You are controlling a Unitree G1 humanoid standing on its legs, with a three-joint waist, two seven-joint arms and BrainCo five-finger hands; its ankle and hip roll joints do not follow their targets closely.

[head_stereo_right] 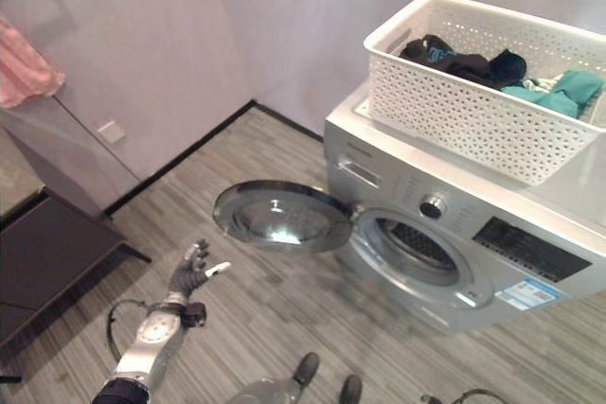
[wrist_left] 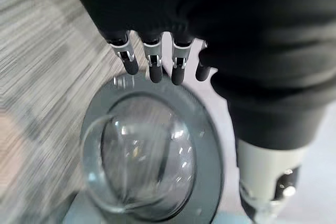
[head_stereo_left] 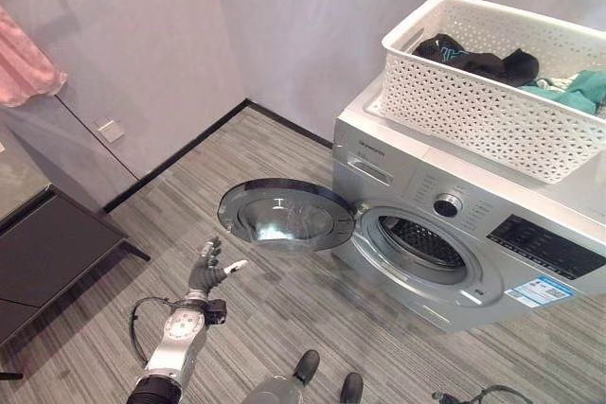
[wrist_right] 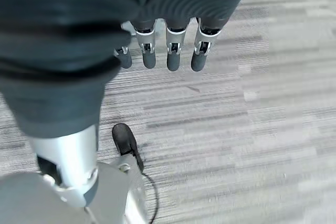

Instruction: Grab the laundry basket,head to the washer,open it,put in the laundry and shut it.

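Left eye view: left hand [head_stereo_left: 210, 270] is hanging relaxed, holding nothing, just before the washer's [head_stereo_left: 454, 234] one door [head_stereo_left: 284, 216], which is standing wide for loading. Right hand [wrist_right: 163, 51] is hovering slack over floor. Behind, atop the washer, one basket [head_stereo_left: 483, 101] is holding the laundry [head_stereo_left: 473, 59].

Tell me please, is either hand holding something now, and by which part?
Nothing is held. The left hand hangs open near the open washer door, apart from it. The right hand is open over the floor.
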